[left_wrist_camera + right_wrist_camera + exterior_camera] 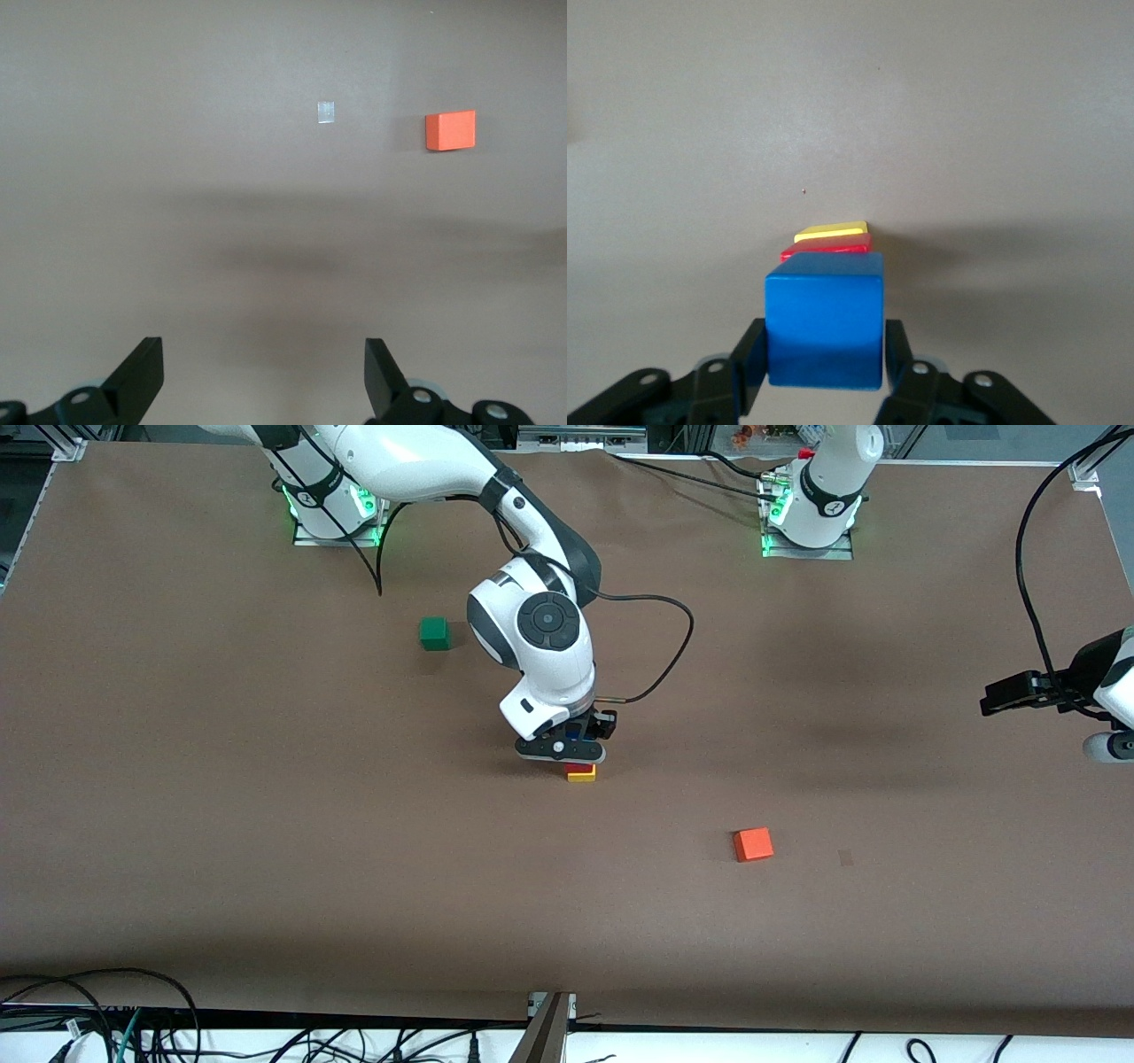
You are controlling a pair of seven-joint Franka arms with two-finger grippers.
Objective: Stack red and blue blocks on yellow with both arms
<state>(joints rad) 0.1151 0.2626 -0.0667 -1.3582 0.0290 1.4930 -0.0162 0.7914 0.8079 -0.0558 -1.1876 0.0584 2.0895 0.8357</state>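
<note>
Looking from the front, we see the right tool (574, 746) over red block (579, 767) stacked on yellow block (581, 776). Our left wrist view shows left tool (264, 372) spread apart above bare tabletop (177, 177), waiting. Our right wrist view shows fingers (751, 356) flanking the blue block (825, 328); we cannot tell whether they clamp it.

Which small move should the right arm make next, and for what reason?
Probably open the right tool fully, then lift straight up. The small blue cube sits between its fingers, over the deep red cube on the bright yellow cube. The left tool waits open above bare table.
</note>
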